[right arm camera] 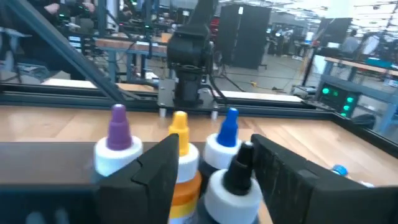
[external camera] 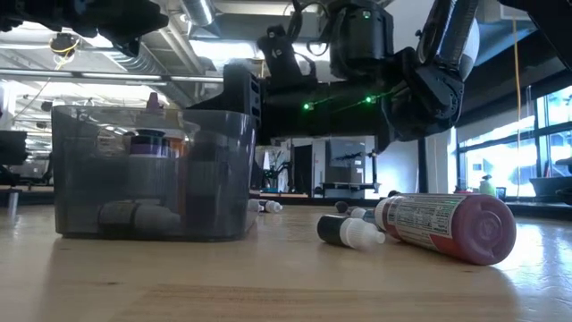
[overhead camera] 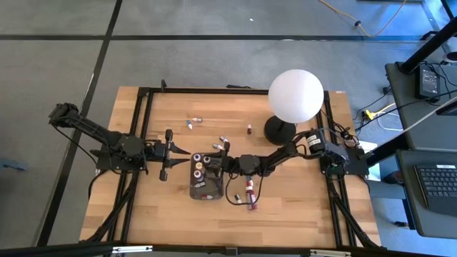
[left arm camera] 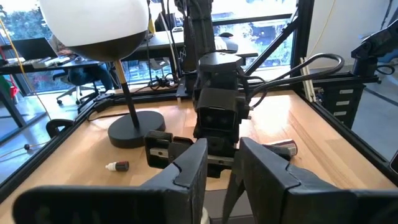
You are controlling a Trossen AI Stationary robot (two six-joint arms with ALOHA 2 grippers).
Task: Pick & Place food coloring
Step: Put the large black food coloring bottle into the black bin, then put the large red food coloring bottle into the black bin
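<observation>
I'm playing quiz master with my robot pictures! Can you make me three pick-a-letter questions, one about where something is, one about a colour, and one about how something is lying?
1. Where does the big white lamp stand on the table?
A. inside the grey tray
B. at the far right part, behind the right arm
C. on the floor

2. In the right wrist view, which cap colours do the upright bottles show?
A. purple, yellow, blue and black
B. green and pink only
C. all white

3. How is the big red bottle placed?
A. standing upright in the tray
B. held by the left gripper
C. lying on its side on the table

Answers: 1 B, the high view shows it there. 2 A, purple cap, yellow cap, blue cap and black cap show in the tray. 3 C, the low view shows it flat on the wood beside the tray.
</observation>
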